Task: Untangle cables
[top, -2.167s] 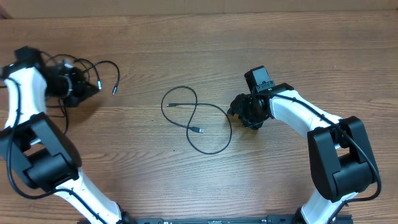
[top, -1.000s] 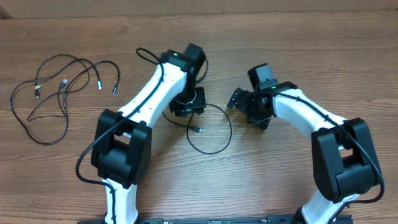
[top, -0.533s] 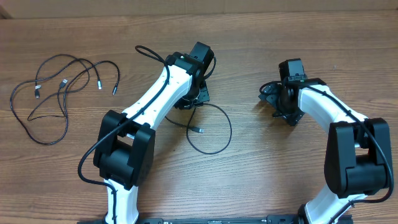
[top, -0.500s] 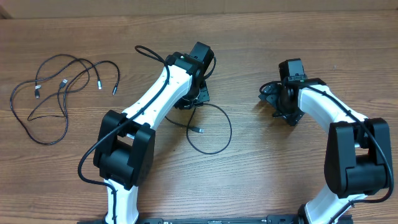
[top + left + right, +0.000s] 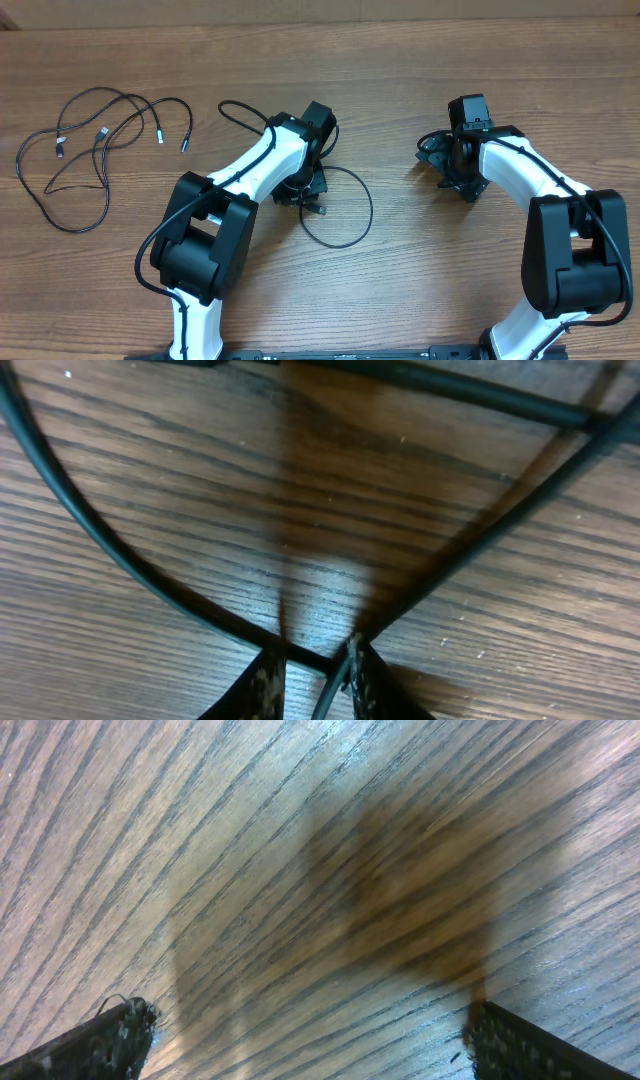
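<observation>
L tool straddles cable, narrow gap; R tool wide.

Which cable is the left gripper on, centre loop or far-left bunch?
The centre loop: it runs between the jaws of the left gripper. The far-left bunch lies apart, untouched.

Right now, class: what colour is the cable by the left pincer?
The cable is black; left wrist view.

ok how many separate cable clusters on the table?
2. A tangle at the far left, and a single loop at the centre, by the left gripper. How many cords the tangle holds is unclear.
</observation>
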Controlling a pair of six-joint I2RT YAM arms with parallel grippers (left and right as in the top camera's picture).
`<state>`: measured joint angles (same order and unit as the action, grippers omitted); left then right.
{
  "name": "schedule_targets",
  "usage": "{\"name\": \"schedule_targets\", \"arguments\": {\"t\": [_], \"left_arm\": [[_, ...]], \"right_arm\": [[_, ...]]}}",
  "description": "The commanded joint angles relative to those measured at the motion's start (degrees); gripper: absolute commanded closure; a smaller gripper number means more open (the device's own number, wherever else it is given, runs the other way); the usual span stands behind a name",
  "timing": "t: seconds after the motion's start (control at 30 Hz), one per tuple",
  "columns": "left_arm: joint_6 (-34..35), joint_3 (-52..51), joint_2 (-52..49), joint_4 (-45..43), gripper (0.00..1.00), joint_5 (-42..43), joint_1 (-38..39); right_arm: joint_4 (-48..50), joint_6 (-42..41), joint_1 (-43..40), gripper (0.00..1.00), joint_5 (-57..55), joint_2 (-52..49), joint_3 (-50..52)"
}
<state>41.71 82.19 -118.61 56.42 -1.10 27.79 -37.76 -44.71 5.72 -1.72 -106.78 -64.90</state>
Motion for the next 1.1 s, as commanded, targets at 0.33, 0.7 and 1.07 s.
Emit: {"name": "schedule_targets", "arguments": {"t": [0.33,0.7,1.07], "left_arm": [[-0.68,3.17,0.98,3.26,0.96,-1.01,-0.2],[-1.18,6.4,0.96,10.67,0.67,1.14,0.24],[5.27,-4.44,0.96,-0.68,0.44,1.53,0.46]], "right_arm": [[-0.07,0.17,-0.07,0.0,0.09,-1.55,1.2],[-0.07,0.17,-0.07,0.0,0.09,-1.55,1.2],[-0.07,0.17,-0.07,0.0,0.09,-1.55,1.2]]}}
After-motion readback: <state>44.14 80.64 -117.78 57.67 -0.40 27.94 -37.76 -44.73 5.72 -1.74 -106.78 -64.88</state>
